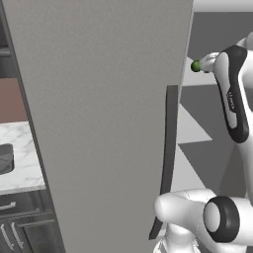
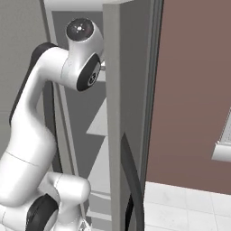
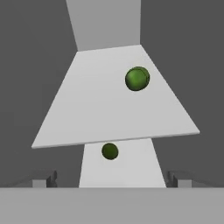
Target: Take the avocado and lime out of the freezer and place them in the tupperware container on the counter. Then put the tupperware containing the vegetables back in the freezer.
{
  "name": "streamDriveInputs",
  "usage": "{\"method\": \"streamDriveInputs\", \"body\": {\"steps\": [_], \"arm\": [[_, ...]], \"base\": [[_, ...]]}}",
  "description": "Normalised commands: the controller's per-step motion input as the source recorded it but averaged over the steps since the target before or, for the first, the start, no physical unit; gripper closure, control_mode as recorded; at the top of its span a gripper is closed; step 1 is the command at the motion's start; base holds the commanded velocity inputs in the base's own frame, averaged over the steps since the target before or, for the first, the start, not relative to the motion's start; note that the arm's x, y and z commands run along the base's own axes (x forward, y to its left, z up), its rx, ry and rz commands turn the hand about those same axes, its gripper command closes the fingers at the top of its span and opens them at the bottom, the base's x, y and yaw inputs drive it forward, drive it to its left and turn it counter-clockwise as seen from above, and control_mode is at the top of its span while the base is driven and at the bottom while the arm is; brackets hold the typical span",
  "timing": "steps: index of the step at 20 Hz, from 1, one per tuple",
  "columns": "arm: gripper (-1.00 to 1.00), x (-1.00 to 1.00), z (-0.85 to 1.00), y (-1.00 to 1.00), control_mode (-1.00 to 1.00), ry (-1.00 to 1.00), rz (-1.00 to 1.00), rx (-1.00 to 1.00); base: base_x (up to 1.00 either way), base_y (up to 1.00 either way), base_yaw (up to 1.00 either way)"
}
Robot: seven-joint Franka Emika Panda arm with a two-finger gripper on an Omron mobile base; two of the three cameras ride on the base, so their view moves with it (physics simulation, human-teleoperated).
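Observation:
The freezer door (image 1: pixel 99 123) stands swung open, and my arm reaches past its edge into the freezer. In the hand view a pale shelf (image 3: pixel 87 118) carries a round green fruit (image 3: pixel 137 78) on its far right. A smaller-looking green fruit (image 3: pixel 110 151) lies on a lower shelf below it. Which of them is the avocado and which the lime I cannot tell. My gripper (image 3: pixel 111 181) is open, its fingertips (image 3: pixel 43 181) set wide apart, with nothing between them and well short of both fruits. A green fruit (image 1: pixel 196 65) also peeks past the door edge beside my hand. The tupperware container (image 1: pixel 5 158) sits on the counter (image 1: pixel 22 163) at far left.
The door's long dark handle (image 1: pixel 170 148) runs down beside my arm, and the door edge (image 2: pixel 113 135) stands close to the arm's right. Dark drawers (image 1: pixel 20 227) sit under the counter. A brown wall (image 2: pixel 194 90) lies to the right.

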Motion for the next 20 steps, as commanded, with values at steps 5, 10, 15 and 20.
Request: {"method": "streamDriveInputs", "body": {"steps": [5, 10, 15, 20], "arm": [[-1.0, 0.62, 0.0, -0.09, -1.0, 0.0, 0.0, 0.06], [-1.0, 0.51, -0.05, -0.14, -1.0, 0.0, 0.0, 0.08], [-1.0, 0.42, -0.12, -0.17, -1.0, 0.0, -0.03, 0.03], [-1.0, 0.43, -0.17, -0.12, -1.0, 0.0, -0.07, 0.0]], "base": [[0.0, 0.0, 0.0], [0.0, 0.0, 0.0], [0.0, 0.0, 0.0], [0.0, 0.0, 0.0]]}}
